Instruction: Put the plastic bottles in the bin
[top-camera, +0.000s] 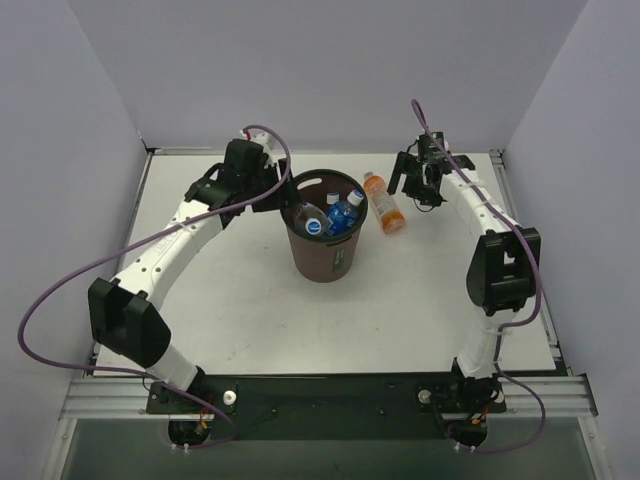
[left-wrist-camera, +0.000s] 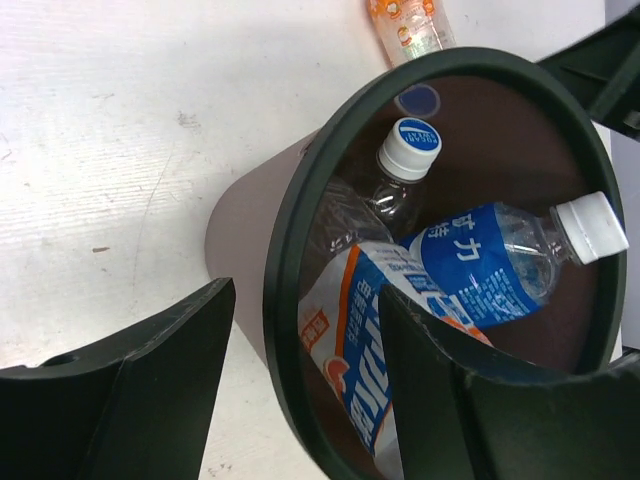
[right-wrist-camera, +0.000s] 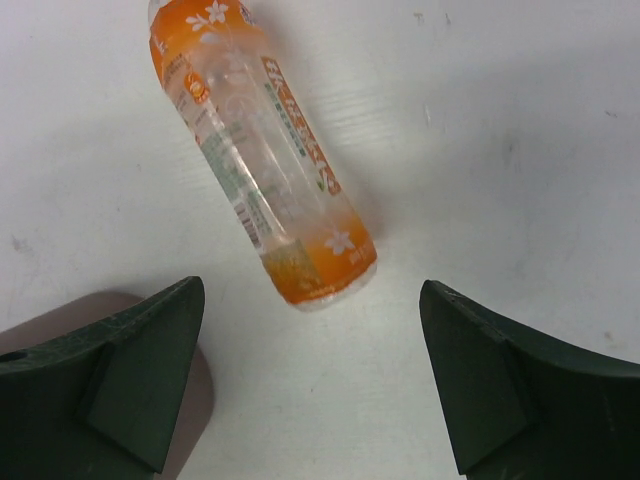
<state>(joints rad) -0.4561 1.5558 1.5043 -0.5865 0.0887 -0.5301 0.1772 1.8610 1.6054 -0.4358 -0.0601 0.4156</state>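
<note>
The dark brown bin stands mid-table. Three bottles lie inside it: one with a blue label, a plain clear one with a blue-white cap, and one with a whitish label. The orange bottle lies on the table just right of the bin; it also shows in the right wrist view. My left gripper is open and empty over the bin's near-left rim, one finger outside and one over the inside. My right gripper is open and empty, just short of the orange bottle's base.
White table with raised edges, and grey walls close on three sides. The orange bottle's top end shows past the bin's far rim in the left wrist view. The right arm's elbow stands at the right side.
</note>
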